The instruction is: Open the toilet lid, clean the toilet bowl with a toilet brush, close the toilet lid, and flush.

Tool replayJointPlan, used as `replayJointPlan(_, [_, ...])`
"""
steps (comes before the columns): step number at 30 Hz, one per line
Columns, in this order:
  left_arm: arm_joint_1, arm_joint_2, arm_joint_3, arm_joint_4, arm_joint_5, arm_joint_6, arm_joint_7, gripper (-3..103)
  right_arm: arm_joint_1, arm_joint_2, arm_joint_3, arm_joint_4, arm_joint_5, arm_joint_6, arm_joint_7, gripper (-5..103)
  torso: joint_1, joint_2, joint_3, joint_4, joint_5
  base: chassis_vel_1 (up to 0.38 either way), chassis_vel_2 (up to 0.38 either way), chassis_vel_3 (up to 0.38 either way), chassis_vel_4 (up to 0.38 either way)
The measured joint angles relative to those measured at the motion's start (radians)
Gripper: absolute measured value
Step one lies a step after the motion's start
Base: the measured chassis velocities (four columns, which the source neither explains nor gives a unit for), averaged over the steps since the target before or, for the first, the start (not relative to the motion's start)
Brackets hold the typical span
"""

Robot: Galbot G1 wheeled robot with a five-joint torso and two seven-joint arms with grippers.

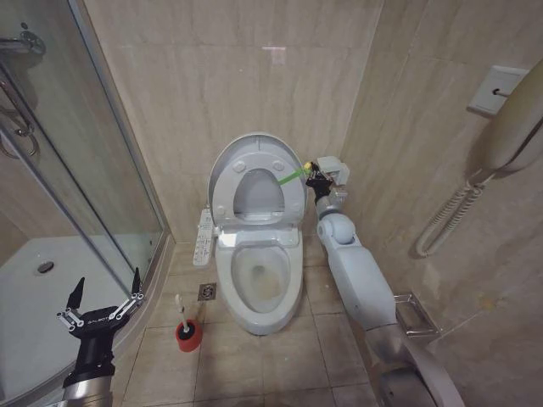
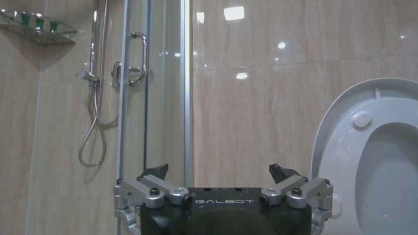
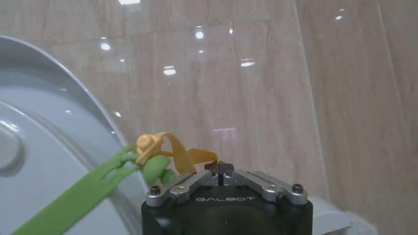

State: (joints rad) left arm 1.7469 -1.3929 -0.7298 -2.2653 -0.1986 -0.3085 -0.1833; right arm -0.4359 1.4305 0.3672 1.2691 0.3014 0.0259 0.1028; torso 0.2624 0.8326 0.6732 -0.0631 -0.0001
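Observation:
The toilet lid (image 1: 227, 174) stands raised against the wall, with the ring seat (image 1: 293, 199) up in front of it. Below them lies the toilet bowl (image 1: 259, 284), uncovered and stained yellowish inside. My right gripper (image 1: 316, 180) is at the lid's right edge, shut on the yellow-green loop (image 1: 291, 175). In the right wrist view the loop (image 3: 163, 152) runs from the lid (image 3: 39, 161) to my closed right gripper (image 3: 220, 168). The toilet brush (image 1: 180, 309) stands in its red cup (image 1: 188, 337) on the floor left of the bowl. My left gripper (image 1: 103, 301) (image 2: 219, 171) hangs open farther left, holding nothing.
The curved glass shower enclosure (image 1: 85, 186) fills the left side, right behind my left gripper. A bidet control panel (image 1: 204, 237) and a floor drain (image 1: 207, 292) sit left of the toilet. A wall phone (image 1: 509, 127) and a metal holder (image 1: 416, 314) are on the right wall.

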Motion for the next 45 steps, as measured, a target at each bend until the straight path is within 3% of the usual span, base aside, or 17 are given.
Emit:
replayJointPlan(20, [0.000,0.000,0.000,0.000,0.000,0.000,0.000,100,-0.032,-0.011,0.016,0.041,-0.020,0.021,0.023,0,0.000,0.000,0.000,-0.0006,0.0001,-0.058,0.055,0.054,-0.060])
replayJointPlan(24, [0.000,0.000,0.000,0.000,0.000,0.000,0.000,100,-0.056,-0.017,0.026,0.068,-0.019,0.023,0.037,0,0.001,0.000,0.000,0.0003,0.0001,-0.128,0.209,0.140,-0.164])
replayJointPlan(26, [0.000,0.000,0.000,0.000,0.000,0.000,0.000,100,-0.070,-0.022,0.033,0.078,-0.023,0.024,0.038,0,0.001,0.000,0.000,-0.0009,0.0000,-0.122,0.131,0.071,-0.095])
replayJointPlan(37, [0.000,0.000,0.000,0.000,0.000,0.000,0.000,100,-0.091,-0.042,0.046,0.109,-0.036,0.019,0.043,0,-0.001,0.000,0.000,-0.0009,0.0002,0.025,-0.022,-0.025,0.019])
replayJointPlan(38, [0.000,0.000,0.000,0.000,0.000,0.000,0.000,100,-0.094,-0.044,0.046,0.113,-0.033,0.016,0.043,8,-0.001,0.000,0.000,-0.0011,0.0000,0.016,-0.024,-0.056,0.009])
replayJointPlan(43, [0.000,0.000,0.000,0.000,0.000,0.000,0.000,100,-0.109,-0.047,0.047,0.122,-0.024,0.013,0.044,8,0.000,0.000,0.000,-0.0006,0.0001,0.000,0.000,0.000,0.000])
replayJointPlan(44, [0.000,0.000,0.000,0.000,0.000,0.000,0.000,100,-0.113,-0.047,0.046,0.125,-0.024,0.012,0.044,35,0.000,0.000,0.000,-0.0006,0.0001,0.000,0.000,0.000,0.000])
replayJointPlan(45, [0.000,0.000,0.000,0.000,0.000,0.000,0.000,100,-0.118,-0.047,0.045,0.130,-0.024,0.009,0.045,35,0.000,0.000,0.000,-0.0006,0.0001,0.000,0.000,0.000,0.000])
